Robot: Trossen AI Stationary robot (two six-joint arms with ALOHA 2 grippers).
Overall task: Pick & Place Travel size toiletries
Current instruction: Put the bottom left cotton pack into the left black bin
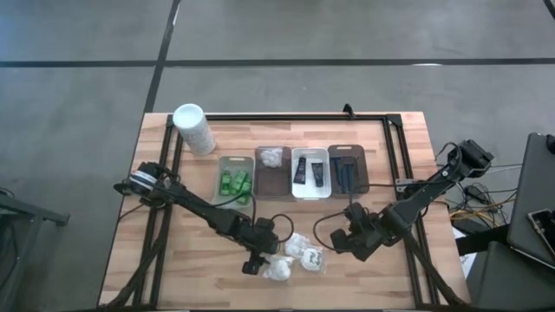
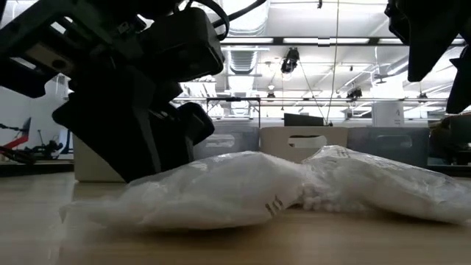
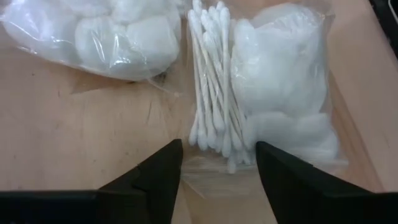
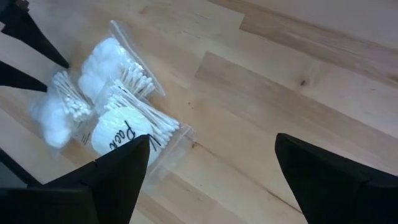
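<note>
Both arms down at the packets near the bottom middle of the overhead frame, nobody holding anything.

The left gripper [image 1: 258, 263] sits low at the lower centre of the top-down shot, jaws apart and empty, right at the edge of a clear packet of cotton swabs and cotton balls [image 3: 261, 93]; in its own camera a second cotton ball packet [image 3: 106, 34] lies just beside that one, up in the upper left. From above there's a small cluster of white packets [image 1: 295, 253] on the wooden table [image 1: 390, 269]. The right gripper [image 1: 340, 243] is just right of the cluster, fingers spread wide with nothing between them. Up in the middle of the frame, four trays in a row: green bottles [image 1: 234, 182], one white packet [image 1: 272, 158], black tubes [image 1: 310, 170], dark razors [image 1: 347, 172]. A tall white container [image 1: 194, 127] stands at upper left.
</note>
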